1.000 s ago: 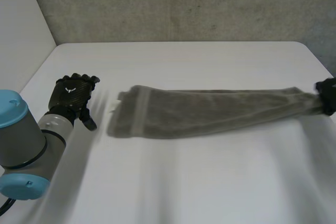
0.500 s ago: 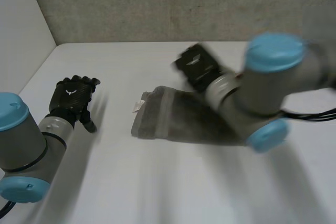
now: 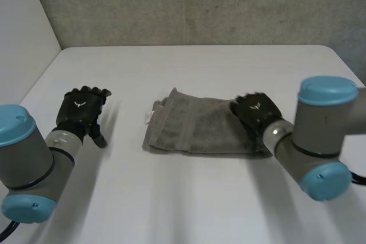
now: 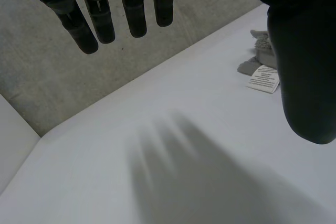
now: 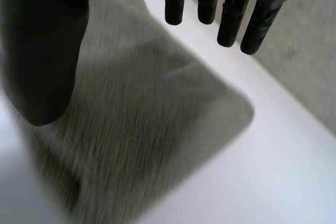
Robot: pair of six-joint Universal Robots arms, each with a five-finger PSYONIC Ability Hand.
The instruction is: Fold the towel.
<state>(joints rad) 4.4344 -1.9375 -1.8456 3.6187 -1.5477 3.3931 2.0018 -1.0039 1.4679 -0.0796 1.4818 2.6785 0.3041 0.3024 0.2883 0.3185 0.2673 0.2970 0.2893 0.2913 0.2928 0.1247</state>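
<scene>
The white table (image 3: 189,210) bears a folded grey towel (image 3: 194,127) near its middle. The right hand (image 3: 257,112) hovers over the towel's right end, fingers straight, gripping nothing; the left hand (image 3: 82,110), well apart, likewise. A white label (image 3: 147,117) sits at the towel's left edge.

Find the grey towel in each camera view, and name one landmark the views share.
Head view: towel lies folded mid-table, with the right hand at one end.
Left wrist view: a towel corner with its white label, beside the thumb of the left hand.
Right wrist view: towel under the right hand.
Shared landmark: the white table.
</scene>
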